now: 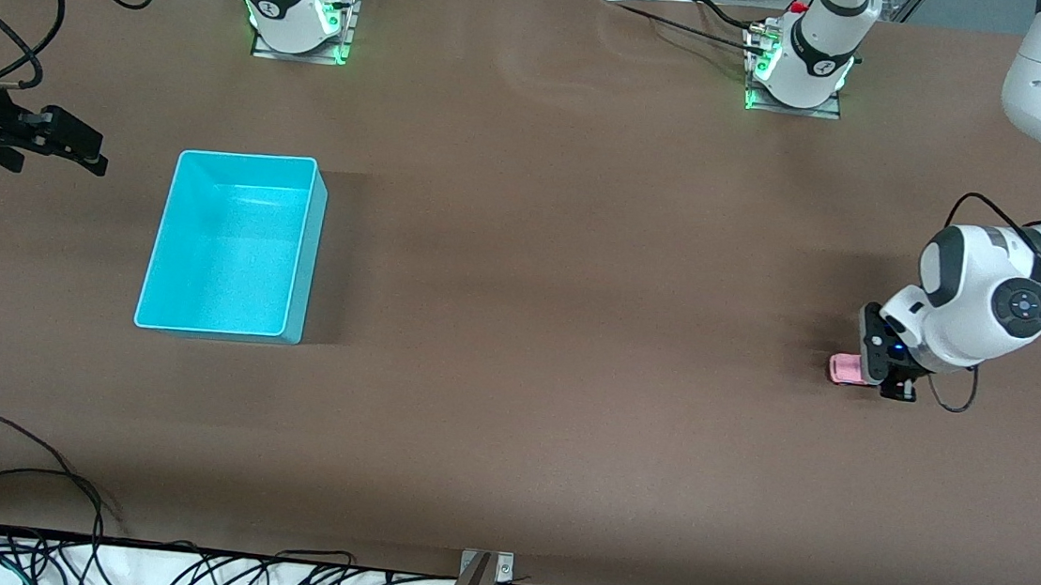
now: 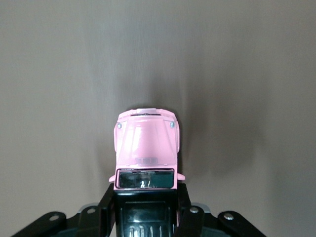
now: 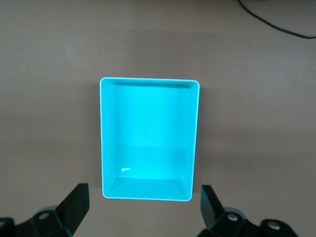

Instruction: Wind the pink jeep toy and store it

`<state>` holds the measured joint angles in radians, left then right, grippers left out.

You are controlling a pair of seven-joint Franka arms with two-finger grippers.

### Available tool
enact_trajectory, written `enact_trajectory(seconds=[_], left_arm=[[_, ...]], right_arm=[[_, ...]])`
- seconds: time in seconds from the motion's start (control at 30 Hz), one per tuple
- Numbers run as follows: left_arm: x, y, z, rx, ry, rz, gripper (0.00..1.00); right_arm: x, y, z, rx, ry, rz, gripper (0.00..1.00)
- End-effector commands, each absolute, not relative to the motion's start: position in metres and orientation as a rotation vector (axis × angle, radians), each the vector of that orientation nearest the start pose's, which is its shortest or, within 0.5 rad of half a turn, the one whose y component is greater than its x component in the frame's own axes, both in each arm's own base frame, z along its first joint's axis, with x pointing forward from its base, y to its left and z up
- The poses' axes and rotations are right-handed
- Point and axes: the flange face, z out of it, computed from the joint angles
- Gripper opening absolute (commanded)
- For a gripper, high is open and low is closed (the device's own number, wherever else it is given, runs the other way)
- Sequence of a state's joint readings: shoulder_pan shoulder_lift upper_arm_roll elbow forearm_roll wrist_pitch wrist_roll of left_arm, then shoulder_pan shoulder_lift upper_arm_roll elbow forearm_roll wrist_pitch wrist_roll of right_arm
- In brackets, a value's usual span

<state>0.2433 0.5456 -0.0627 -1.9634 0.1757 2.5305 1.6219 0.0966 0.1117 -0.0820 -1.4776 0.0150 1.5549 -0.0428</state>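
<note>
Pink plastic shows at the right of the front view, a little below mid-height: the pink jeep toy (image 1: 844, 369) sits on the brown table (image 1: 573, 335) at the left arm's end, with the left gripper (image 1: 881, 367) clenched on its rear half. The grasp looks made, so the task seems to be at its start: the winding, presumably a drag along the table, is not shown as done, and the carry to the turquoise bin (image 1: 198, 321) is all to come. That bin stands in the left half of the front view, well apart from the toy, and is empty.

At the left edge of the front view, the right gripper (image 1: 72, 145) waits in the air beside the bin, its jaws released and holding nothing.

From the front, the toy is only a small pink block half hidden by the gripper. In the lower middle of the left wrist view its hood, windscreen and black roof show, with black fingers (image 2: 106, 210) pressed to both sides of the cab. Only the right wrist view looks straight down into the bin and shows its whole floor bare.
</note>
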Motion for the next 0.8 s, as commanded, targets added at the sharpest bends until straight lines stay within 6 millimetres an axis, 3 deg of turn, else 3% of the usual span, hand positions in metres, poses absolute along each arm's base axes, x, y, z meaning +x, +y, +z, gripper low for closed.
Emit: enact_trajectory(seconds=[0.0,0.4,0.77], left_arm=[[0.601,0.141,0.158,-2.161,2.259,0.134,0.00],[0.598,0.203,0.156,-2.108,2.292,0.139,0.00],[0.580,0.254,0.157,-2.103,2.304,0.141,0.00]], right_arm=[[0.586,0.012,0.611,-3.112,-0.095,0.053,1.00],[0.586,0.012,0.611,-3.112,-0.095,0.053,1.00],[0.586,0.012,0.611,-3.112,-0.092,0.053,1.00]])
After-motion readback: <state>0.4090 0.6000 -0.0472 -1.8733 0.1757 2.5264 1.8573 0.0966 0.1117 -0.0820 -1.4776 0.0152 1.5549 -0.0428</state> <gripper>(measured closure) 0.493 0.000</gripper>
